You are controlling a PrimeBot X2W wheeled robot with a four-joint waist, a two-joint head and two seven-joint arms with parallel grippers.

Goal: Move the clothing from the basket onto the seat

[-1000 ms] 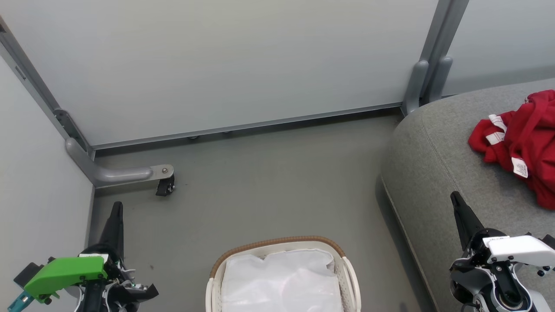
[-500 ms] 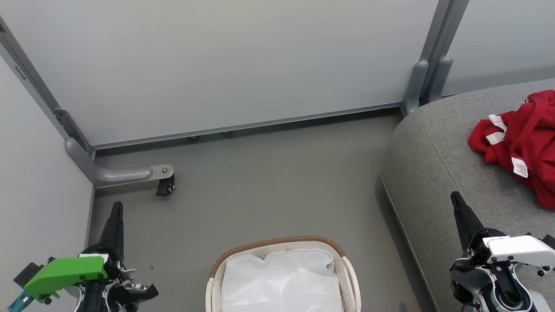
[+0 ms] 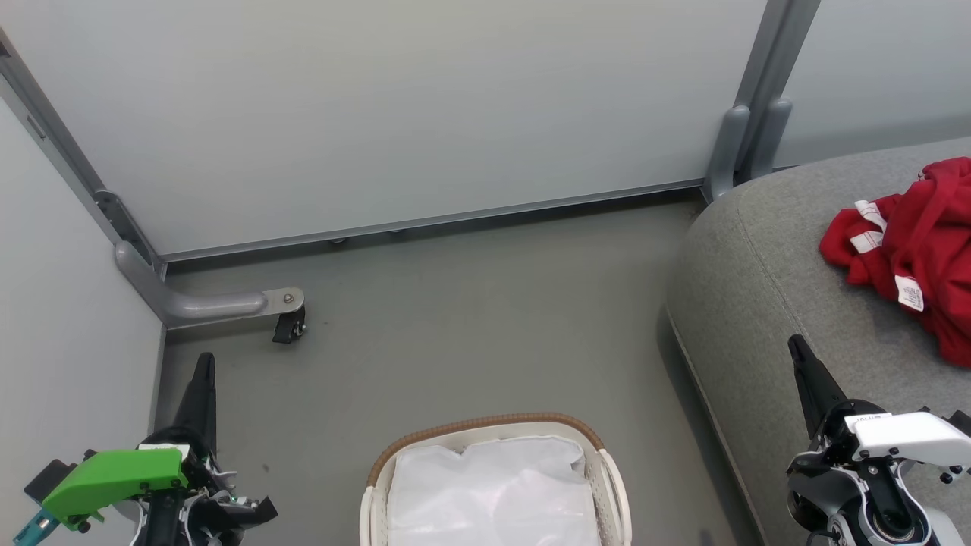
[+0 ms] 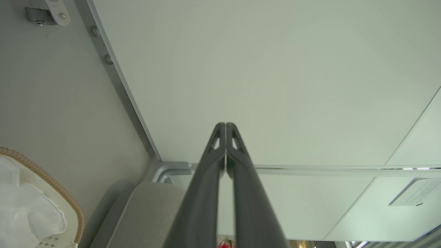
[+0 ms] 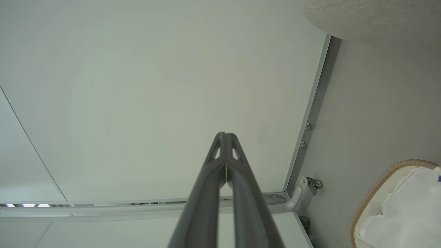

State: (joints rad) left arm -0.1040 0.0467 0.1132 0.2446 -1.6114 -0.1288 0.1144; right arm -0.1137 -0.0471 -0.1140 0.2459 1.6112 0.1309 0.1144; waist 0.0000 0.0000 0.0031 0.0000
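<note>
The red clothing (image 3: 922, 250) with white labels lies bunched on the grey seat (image 3: 766, 288) at the right edge of the head view. The basket (image 3: 485, 428) stands on the floor at bottom centre, showing its brown rim and white cloth liner (image 3: 493, 493); it also appears as the basket (image 4: 51, 182) and the basket (image 5: 375, 186) in the wrist views. My left gripper (image 3: 203, 362) is shut and empty at lower left, over the floor. My right gripper (image 3: 796, 347) is shut and empty at lower right, over the seat's front part. Both gripper tips, left gripper (image 4: 225, 124) and right gripper (image 5: 225, 134), point at the pale wall.
A pale partition wall (image 3: 394, 106) runs across the back, with a grey metal foot and caster (image 3: 284, 322) on the floor at left. A second panel (image 3: 68, 341) closes the left side. Grey floor (image 3: 470, 334) lies between the basket, wall and seat.
</note>
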